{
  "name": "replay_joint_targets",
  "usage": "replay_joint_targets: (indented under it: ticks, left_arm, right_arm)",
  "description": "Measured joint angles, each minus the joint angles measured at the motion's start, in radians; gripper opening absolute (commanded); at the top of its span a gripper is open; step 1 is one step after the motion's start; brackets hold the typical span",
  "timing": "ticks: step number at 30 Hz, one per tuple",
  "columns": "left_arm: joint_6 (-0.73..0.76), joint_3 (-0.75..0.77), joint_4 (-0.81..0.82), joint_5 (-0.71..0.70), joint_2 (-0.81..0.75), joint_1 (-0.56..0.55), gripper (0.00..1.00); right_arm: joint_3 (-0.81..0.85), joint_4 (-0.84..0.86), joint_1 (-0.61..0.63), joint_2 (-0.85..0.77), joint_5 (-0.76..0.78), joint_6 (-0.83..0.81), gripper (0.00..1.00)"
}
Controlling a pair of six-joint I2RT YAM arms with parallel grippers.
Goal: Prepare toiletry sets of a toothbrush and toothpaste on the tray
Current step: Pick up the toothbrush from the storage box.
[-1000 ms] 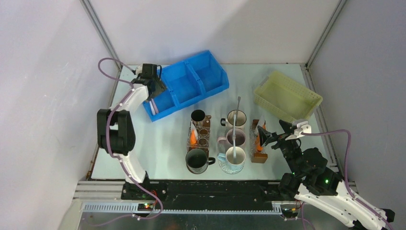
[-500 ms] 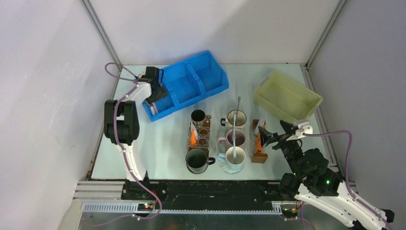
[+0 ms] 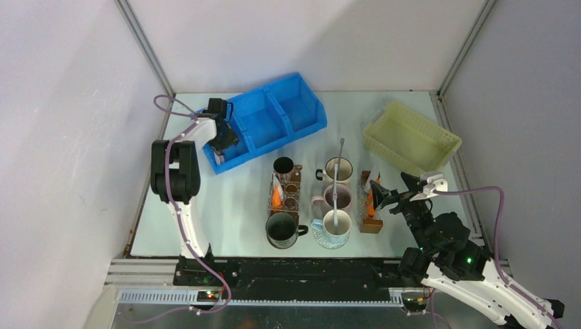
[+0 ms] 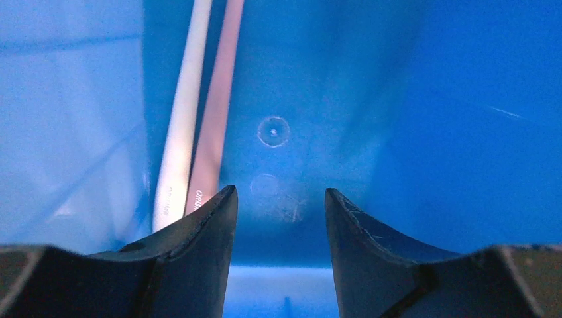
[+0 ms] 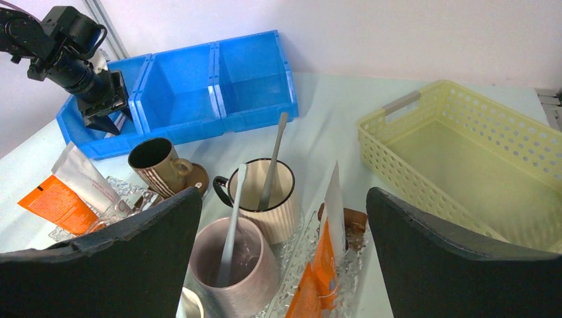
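My left gripper (image 4: 278, 192) is low inside the left compartment of the blue tray (image 3: 288, 110), open, with only bare blue floor (image 4: 397, 132) between its jaws. A white toothbrush handle (image 4: 175, 132) and a pink one (image 4: 215, 119) lie side by side just left of its left finger. Grey toothbrushes (image 5: 274, 159) stand in the mugs. My right gripper (image 5: 283, 192) is wide open above the orange toothpaste tubes (image 5: 323, 258) in the right clear box. More toothpaste (image 3: 276, 197) stands in the left box.
A pale yellow basket (image 3: 411, 137) sits at the back right. Three mugs (image 3: 336, 199) stand in a row mid-table, with two dark mugs (image 3: 282, 229) beside the left brown-lidded box. The tray's middle and right compartments (image 5: 252, 79) show nothing in them.
The left gripper has moved down into the tray's left compartment, and its jaws have narrowed. The right arm has not moved.
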Motion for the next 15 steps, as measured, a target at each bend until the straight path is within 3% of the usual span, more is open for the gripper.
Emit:
replay_joint_targets:
  ticks: [7, 15]
  left_arm:
    - [0.000, -0.011, 0.007, 0.090, -0.001, -0.018, 0.56]
    - [0.002, -0.147, 0.050, 0.134, -0.085, -0.084, 0.56]
  right_arm:
    - [0.000, 0.000, 0.000, 0.000, 0.000, 0.000, 0.97]
    - [0.000, -0.003, 0.000, 0.000, 0.000, 0.000, 0.97]
